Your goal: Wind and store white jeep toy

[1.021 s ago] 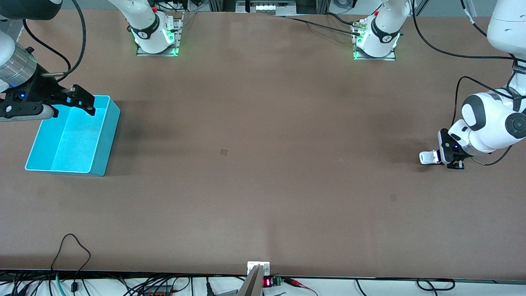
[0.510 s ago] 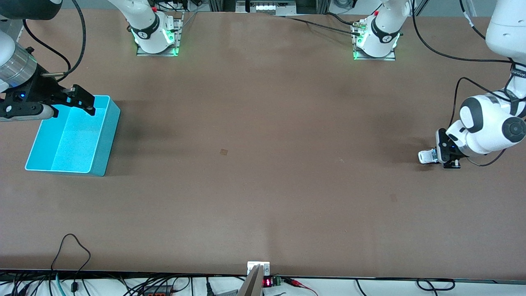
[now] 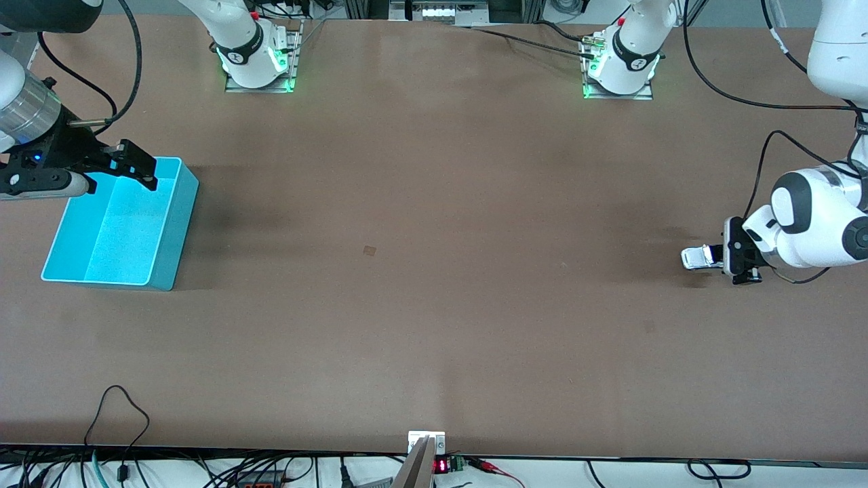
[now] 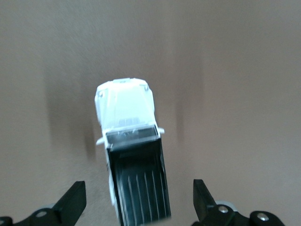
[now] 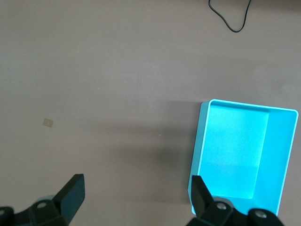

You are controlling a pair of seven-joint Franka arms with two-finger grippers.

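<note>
The white jeep toy point(image 3: 697, 257) sits on its wheels on the brown table point(image 3: 434, 271), toward my left arm's end, its white hood pointing toward the middle of the table and its black ribbed roof panel toward my wrist. In my left wrist view the white jeep toy point(image 4: 131, 150) lies between my two fingertips point(image 4: 75, 200) with brown table showing on either side of it, so neither pad touches it. My left gripper point(image 3: 729, 261) is down low at the table right at the toy's back end, its fingers spread wide and released, gripping nothing. Well apart from all this, at my right arm's end of the table, stands the cyan bin point(image 3: 173, 230), an open box with nothing inside that I can see. My right gripper point(image 3: 115, 166) hangs in the air over the bin's edge nearest the bases, fingers spread wide and holding nothing, and that arm waits there. From the right wrist view the cyan bin point(image 5: 200, 155) shows below, its inside bare, and a small pale square mark point(image 5: 47, 123) lies on the table some way from it, toward the table's middle.
</note>
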